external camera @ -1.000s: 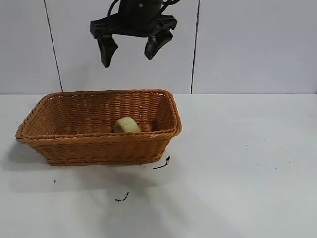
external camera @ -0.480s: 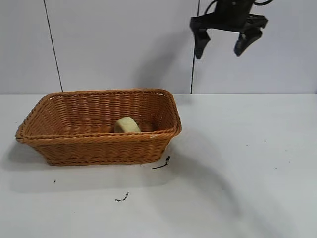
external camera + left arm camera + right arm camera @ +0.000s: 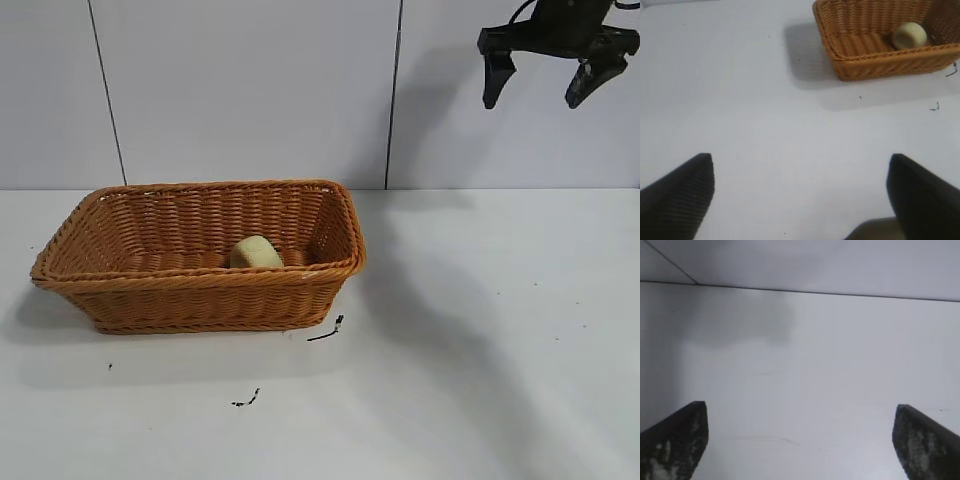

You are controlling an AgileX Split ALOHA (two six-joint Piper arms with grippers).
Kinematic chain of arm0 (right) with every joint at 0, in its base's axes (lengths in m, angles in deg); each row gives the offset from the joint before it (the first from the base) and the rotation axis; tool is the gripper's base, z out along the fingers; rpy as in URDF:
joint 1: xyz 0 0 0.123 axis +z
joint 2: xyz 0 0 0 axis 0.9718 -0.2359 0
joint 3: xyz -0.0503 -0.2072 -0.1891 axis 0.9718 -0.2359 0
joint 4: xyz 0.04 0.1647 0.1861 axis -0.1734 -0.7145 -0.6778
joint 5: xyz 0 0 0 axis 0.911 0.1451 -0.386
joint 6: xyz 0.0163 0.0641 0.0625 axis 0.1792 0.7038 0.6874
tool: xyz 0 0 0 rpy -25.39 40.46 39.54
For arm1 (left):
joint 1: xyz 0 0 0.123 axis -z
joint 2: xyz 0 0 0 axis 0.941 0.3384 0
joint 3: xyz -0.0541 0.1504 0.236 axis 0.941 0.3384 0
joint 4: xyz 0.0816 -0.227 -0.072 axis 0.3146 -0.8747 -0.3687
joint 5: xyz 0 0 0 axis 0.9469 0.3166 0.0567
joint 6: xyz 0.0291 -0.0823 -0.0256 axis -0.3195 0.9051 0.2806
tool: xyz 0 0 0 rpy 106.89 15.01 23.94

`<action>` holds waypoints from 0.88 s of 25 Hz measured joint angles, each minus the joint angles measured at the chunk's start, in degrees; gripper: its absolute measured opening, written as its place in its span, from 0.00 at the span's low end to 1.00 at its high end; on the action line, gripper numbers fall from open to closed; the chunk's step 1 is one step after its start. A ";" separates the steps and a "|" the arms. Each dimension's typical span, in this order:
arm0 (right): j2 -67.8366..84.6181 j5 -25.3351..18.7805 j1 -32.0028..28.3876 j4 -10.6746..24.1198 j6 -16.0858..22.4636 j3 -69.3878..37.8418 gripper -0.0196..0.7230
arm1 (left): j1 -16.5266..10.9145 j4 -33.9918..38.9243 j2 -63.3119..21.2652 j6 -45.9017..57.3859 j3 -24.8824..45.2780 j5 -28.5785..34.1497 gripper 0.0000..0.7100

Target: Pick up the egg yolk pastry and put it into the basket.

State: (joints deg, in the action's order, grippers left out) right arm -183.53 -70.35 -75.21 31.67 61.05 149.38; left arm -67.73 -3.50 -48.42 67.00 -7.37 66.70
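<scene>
- Egg yolk pastry (image 3: 257, 252): lies inside the basket (image 3: 200, 282), centre-left of frame.
- Handling: probably light, soft, crumbly; grip its sides gently.
- Right gripper (image 3: 541, 78): upper right, jaws spread, empty.
- Left gripper (image 3: 800, 195): jaws apart, empty.

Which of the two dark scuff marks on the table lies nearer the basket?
The longer scuff mark, just off the basket's front right corner. The smaller scuff mark sits farther out on the table, toward the camera.
</scene>
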 joint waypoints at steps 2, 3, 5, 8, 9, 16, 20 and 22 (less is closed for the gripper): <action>2.27 0.00 0.00 -0.38 0.08 -2.06 0.96 | 0.00 0.00 0.00 0.00 0.00 0.00 0.98; 3.73 0.00 0.00 -0.38 0.07 -3.81 0.96 | 0.00 0.00 0.00 0.00 0.00 0.00 0.98; 7.29 0.00 0.00 -0.38 0.07 -8.61 0.96 | 0.00 0.00 0.00 0.00 0.00 0.00 0.98; 14.35 0.00 0.00 -0.40 0.07 -17.09 0.96 | 0.00 0.00 0.00 0.00 0.00 0.00 0.98; 17.35 0.05 0.00 -0.40 0.07 -20.42 0.96 | 0.00 0.00 0.00 0.00 0.00 0.00 0.98; 41.80 0.05 0.00 -0.39 0.02 -45.44 0.96 | 0.00 0.00 0.00 0.00 0.00 0.00 0.98; 56.70 -0.01 0.00 -0.39 -0.41 -59.84 0.96 | 0.00 0.00 0.00 0.00 0.00 0.00 0.98; 64.31 -0.01 0.00 -0.39 -0.63 -67.62 0.96 | 0.00 0.00 0.00 0.00 0.00 0.00 0.98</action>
State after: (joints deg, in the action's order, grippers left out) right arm -119.22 -70.35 -75.21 31.28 60.42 81.76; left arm -67.73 -3.50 -48.42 67.00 -7.37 66.70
